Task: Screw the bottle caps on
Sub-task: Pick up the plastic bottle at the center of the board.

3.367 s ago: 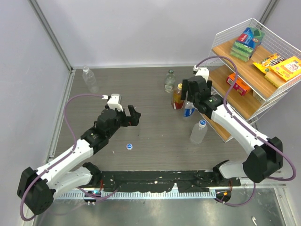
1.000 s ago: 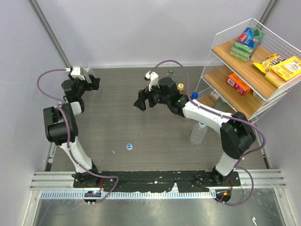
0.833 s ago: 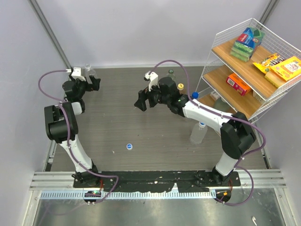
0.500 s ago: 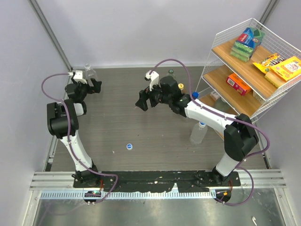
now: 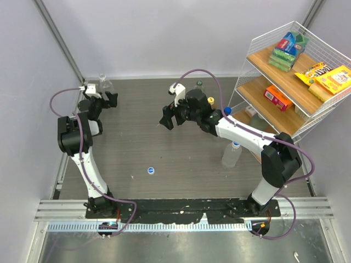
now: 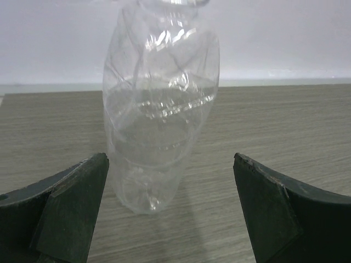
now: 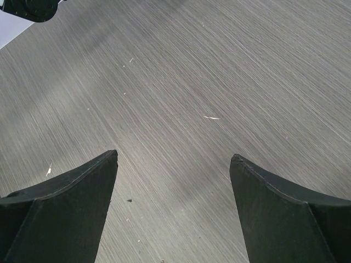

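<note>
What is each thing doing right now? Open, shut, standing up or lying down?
Clear bottle: standing up; top open.
Left gripper: open, either side of that bottle, not touching it.
Right gripper: open, empty, over the table.
Loose cap: lying on the table, on no bottle.
Yellow cap: on a mostly hidden bottle.
Blue cap: on a mostly hidden bottle.

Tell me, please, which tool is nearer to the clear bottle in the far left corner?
Left. The left tool is open just short of the clear bottle, which stands straight ahead of it; the right tool hangs open over the middle of the table, well away.
</note>
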